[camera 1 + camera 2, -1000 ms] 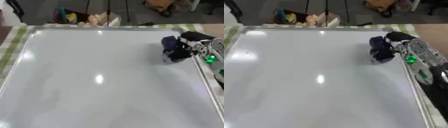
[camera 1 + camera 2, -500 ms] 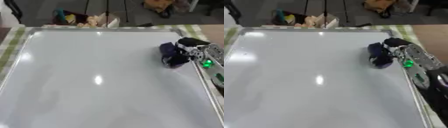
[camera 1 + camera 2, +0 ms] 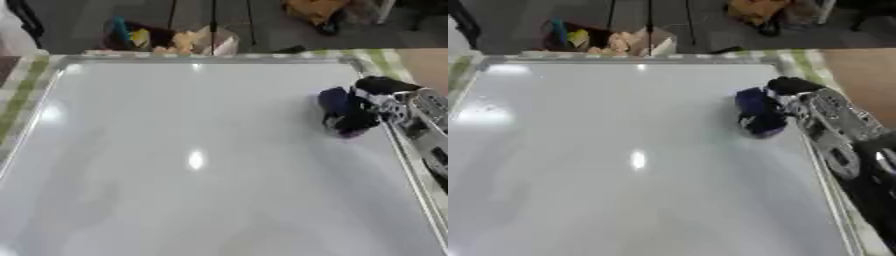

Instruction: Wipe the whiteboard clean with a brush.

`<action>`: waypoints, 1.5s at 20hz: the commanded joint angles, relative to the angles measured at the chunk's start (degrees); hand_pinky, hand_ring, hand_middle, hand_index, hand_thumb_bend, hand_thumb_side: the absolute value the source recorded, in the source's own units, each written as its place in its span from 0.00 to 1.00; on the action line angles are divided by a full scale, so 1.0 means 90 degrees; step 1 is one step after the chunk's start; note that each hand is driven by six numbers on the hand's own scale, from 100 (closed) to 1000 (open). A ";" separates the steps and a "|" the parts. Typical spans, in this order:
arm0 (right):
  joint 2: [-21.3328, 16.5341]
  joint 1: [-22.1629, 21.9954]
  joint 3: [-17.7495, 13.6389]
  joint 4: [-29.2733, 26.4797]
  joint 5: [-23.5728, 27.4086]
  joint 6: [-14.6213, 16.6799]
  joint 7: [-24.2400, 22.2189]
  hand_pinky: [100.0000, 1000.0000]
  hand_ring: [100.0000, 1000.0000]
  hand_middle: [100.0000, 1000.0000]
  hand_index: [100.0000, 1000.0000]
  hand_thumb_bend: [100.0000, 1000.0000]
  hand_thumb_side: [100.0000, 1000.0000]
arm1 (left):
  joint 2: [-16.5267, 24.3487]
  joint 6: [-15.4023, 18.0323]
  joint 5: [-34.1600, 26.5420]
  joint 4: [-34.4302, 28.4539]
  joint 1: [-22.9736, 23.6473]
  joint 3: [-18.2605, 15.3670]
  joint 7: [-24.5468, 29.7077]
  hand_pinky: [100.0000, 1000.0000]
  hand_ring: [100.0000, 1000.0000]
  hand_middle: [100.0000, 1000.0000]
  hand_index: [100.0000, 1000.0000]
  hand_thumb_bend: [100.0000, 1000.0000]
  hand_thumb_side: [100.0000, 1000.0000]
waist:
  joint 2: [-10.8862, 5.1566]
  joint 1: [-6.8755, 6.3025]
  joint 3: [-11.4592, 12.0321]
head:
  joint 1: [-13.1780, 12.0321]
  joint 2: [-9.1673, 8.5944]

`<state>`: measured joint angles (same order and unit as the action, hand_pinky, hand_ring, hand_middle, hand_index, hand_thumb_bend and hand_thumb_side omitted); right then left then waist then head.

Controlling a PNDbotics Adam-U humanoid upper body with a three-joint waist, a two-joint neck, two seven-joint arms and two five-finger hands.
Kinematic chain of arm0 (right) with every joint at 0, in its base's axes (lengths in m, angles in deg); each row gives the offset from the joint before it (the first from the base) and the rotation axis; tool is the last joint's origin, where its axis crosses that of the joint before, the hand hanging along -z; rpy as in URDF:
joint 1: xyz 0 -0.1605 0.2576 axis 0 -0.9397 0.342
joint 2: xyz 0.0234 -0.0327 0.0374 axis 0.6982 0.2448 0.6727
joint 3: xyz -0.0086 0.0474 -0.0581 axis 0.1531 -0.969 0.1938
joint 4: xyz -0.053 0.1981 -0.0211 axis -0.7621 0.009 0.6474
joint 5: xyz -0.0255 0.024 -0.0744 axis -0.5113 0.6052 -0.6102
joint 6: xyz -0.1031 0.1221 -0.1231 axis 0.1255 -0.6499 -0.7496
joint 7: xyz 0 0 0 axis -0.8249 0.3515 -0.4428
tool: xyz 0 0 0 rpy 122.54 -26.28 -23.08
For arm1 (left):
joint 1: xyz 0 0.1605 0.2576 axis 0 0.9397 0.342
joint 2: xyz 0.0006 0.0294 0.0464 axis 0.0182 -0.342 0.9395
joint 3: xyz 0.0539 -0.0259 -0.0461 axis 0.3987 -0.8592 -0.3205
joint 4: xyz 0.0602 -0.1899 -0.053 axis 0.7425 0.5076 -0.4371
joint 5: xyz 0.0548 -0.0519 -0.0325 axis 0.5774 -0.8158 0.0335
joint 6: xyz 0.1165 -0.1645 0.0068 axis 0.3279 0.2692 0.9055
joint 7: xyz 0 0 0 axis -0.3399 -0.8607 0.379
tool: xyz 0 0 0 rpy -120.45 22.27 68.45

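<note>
A large whiteboard (image 3: 175, 150) with a silver frame fills most of both views; its surface is plain white with light glare. At its right side my right hand (image 3: 785, 107) is shut on a dark blue brush (image 3: 754, 112), which rests against the board close to the right frame. The arm (image 3: 837, 140) runs down along the board's right edge. My left hand appears in neither view.
A green checked cloth (image 3: 17, 100) shows under the board at its left and far edges. Beyond the far edge lie a box with coloured items (image 3: 175, 40), tripod legs (image 3: 214, 20) and an orange object (image 3: 311, 10) on the floor.
My right hand with the brush has moved only very slightly at the board's right side. The whole view has also shifted a little.
</note>
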<state>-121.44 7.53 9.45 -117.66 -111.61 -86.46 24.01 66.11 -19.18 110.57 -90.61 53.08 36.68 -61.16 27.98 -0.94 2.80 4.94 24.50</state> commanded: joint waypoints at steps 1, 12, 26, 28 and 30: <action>-0.0157 0.0043 -0.0018 -0.0104 0.0086 -0.0021 -0.0027 0.24 0.50 0.39 0.18 0.00 0.56 | 0.0071 0.0003 -0.0012 -0.0108 -0.0095 -0.0024 -0.0017 0.81 0.92 0.87 0.92 0.14 1.00 | -0.0192 -0.0009 -0.0011 | -0.0022 -0.0079; -0.0098 0.0083 0.0066 -0.0168 0.0128 0.0045 -0.0114 0.24 0.50 0.38 0.29 0.00 0.54 | 0.0058 0.0013 -0.0032 -0.0108 -0.0114 -0.0021 -0.0005 0.81 0.92 0.87 0.92 0.15 1.00 | -0.0257 0.0021 -0.0027 | -0.0060 -0.0079; -0.0022 0.0041 0.0351 -0.0304 -0.0014 0.0292 -0.0257 0.25 0.51 0.36 0.34 0.00 0.52 | 0.0037 0.0030 -0.0056 -0.0108 -0.0171 -0.0020 0.0010 0.81 0.92 0.87 0.92 0.15 1.00 | -0.0310 0.0073 0.0016 | -0.0039 -0.0056; 0.0009 0.0049 0.0382 -0.0301 -0.0040 0.0322 -0.0275 0.25 0.51 0.36 0.35 0.00 0.52 | 0.0036 0.0032 -0.0060 -0.0108 -0.0173 -0.0023 0.0008 0.81 0.92 0.87 0.92 0.15 1.00 | -0.0318 0.0078 0.0027 | -0.0034 -0.0052; 0.0026 0.0057 0.0396 -0.0294 -0.0054 0.0334 -0.0286 0.25 0.51 0.36 0.35 0.00 0.52 | 0.0035 0.0033 -0.0062 -0.0108 -0.0173 -0.0025 0.0008 0.81 0.92 0.87 0.92 0.15 1.00 | -0.0322 0.0079 0.0030 | -0.0033 -0.0049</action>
<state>-120.77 7.23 13.03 -119.38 -111.71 -83.61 21.75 66.06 -19.09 110.06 -90.61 52.43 36.68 -61.07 26.91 -0.21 2.98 4.61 24.51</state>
